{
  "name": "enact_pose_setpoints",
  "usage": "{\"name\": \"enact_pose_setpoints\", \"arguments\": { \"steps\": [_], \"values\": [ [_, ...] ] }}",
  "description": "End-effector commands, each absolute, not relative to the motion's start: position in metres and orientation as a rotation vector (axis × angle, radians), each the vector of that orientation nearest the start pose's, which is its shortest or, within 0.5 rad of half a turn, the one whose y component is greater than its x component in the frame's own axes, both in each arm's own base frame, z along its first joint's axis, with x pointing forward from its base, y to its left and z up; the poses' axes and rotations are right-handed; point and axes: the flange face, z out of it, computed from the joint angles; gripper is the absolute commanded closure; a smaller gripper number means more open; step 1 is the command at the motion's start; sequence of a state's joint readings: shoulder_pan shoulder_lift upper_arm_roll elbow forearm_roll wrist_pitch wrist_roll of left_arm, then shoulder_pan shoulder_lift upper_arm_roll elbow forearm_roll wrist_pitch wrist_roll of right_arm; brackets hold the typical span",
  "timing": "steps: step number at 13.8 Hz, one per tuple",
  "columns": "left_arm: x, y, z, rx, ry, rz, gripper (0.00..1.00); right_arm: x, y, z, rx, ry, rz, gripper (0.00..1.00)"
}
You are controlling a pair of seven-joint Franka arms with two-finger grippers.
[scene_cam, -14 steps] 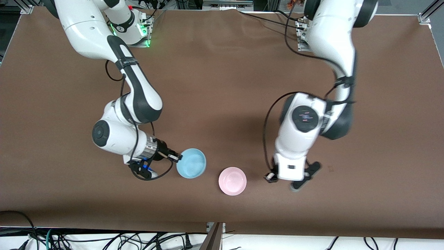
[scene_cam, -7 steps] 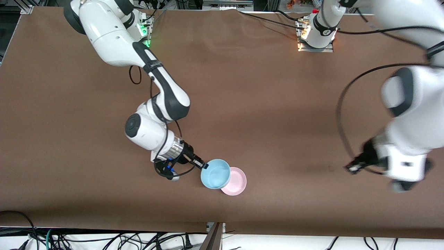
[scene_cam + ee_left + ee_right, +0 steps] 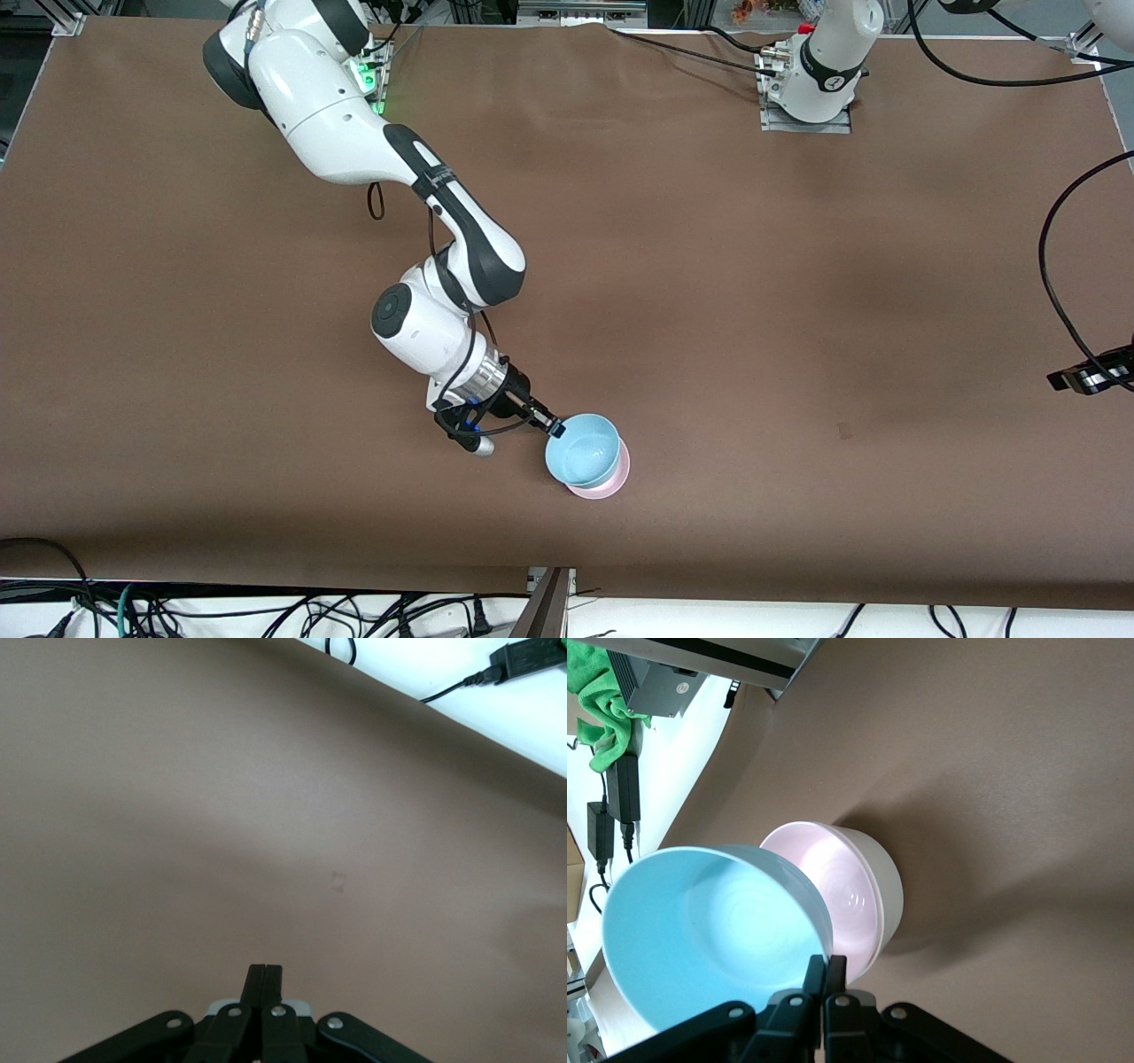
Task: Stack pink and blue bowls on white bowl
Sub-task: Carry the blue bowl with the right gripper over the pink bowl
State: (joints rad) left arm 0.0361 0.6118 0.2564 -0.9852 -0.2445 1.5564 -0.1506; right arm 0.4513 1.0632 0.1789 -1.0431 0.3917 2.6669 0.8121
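Note:
My right gripper (image 3: 556,429) is shut on the rim of the light blue bowl (image 3: 582,447) and holds it, slightly tilted, over the pink bowl (image 3: 613,483). The pink bowl sits in the white bowl on the table near the front edge, mostly covered by the blue one. In the right wrist view the fingers (image 3: 814,967) pinch the blue bowl's (image 3: 709,930) wall, with the pink bowl (image 3: 850,886) just past it. The white bowl's wall shows around the pink one. My left gripper (image 3: 266,970) is shut and empty over bare table at the left arm's end.
The brown table cover (image 3: 709,266) is bare around the bowls. Cables lie along the table's front edge (image 3: 354,611). The left arm's cable and wrist part (image 3: 1094,377) show at the view's edge. A green cloth (image 3: 602,718) lies off the table.
My right gripper has carried the blue bowl across the table until it is over the pink bowl. My left arm has swung away toward its own end of the table.

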Motion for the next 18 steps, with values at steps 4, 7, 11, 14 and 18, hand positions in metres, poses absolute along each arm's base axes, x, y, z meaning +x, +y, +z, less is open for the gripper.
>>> {"name": "enact_pose_setpoints", "arguments": {
  "steps": [4, 7, 11, 14, 18],
  "values": [
    [0.694, 0.123, 0.519, -3.21, -0.589, 0.091, 1.0, 0.712, 0.425, 0.243, -2.311, 0.748, -0.24, 1.0],
    [0.691, 0.134, 0.522, -3.222, -0.539, 0.082, 1.0, 0.714, 0.427, 0.236, -2.298, 0.736, -0.276, 1.0],
    [0.689, 0.144, 0.521, -3.225, -0.529, 0.083, 1.0, 0.708, 0.435, 0.226, -2.321, 0.704, -0.273, 1.0],
    [0.688, 0.145, 0.521, -3.226, -0.524, 0.083, 1.0, 0.704, 0.439, 0.222, -2.334, 0.69, -0.27, 1.0],
    [0.688, 0.147, 0.521, -3.226, -0.527, 0.082, 1.0, 0.7, 0.439, 0.212, -2.399, 0.643, -0.245, 1.0]
  ]
}}
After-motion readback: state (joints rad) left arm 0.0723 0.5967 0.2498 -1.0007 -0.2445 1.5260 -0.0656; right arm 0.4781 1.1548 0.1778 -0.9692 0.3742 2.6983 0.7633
